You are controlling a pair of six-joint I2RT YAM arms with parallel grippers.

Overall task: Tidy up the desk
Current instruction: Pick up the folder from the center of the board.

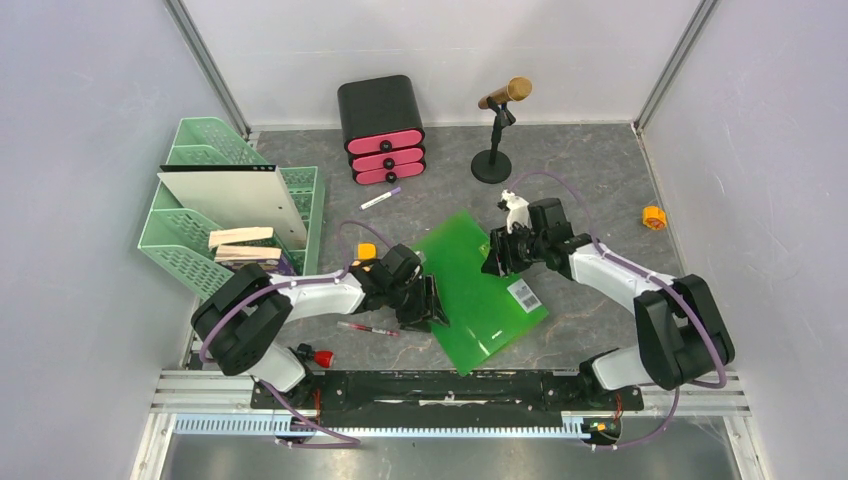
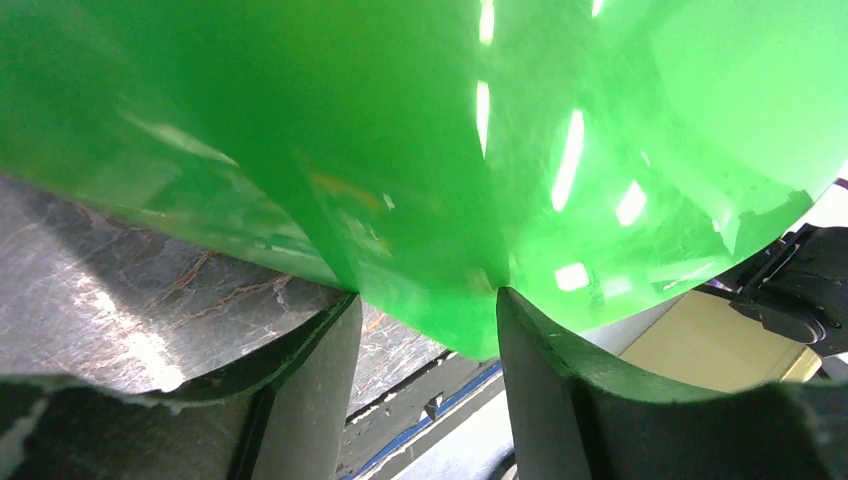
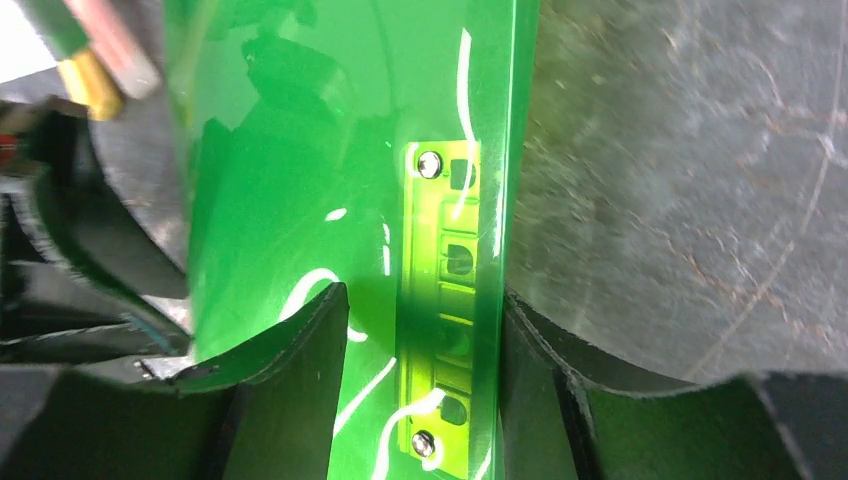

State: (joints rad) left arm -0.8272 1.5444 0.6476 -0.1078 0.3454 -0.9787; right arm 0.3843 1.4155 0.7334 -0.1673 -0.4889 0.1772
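Observation:
A green plastic folder (image 1: pixel 475 285) lies slantwise in the middle of the dark marbled desk (image 1: pixel 600 170). My left gripper (image 1: pixel 428 300) is at the folder's left edge. In the left wrist view its jaws stand apart, and the bowed green sheet (image 2: pixel 450 150) dips between the fingertips of the gripper (image 2: pixel 425 300), above the desk (image 2: pixel 120 280). My right gripper (image 1: pixel 497 255) is at the folder's far edge. Its jaws, in the right wrist view (image 3: pixel 422 295), stand apart astride the folder's spine (image 3: pixel 445 300) with its metal clip strip. The right finger touches the spine and the left one stands off it.
A black drawer box with pink fronts (image 1: pixel 381 125) and a microphone on a stand (image 1: pixel 497 130) are at the back. A mint tiered tray (image 1: pixel 190 230) holds a white board and books at the left. A white marker (image 1: pixel 381 198), a red pen (image 1: pixel 368 328) and an orange roll (image 1: pixel 653 217) lie loose.

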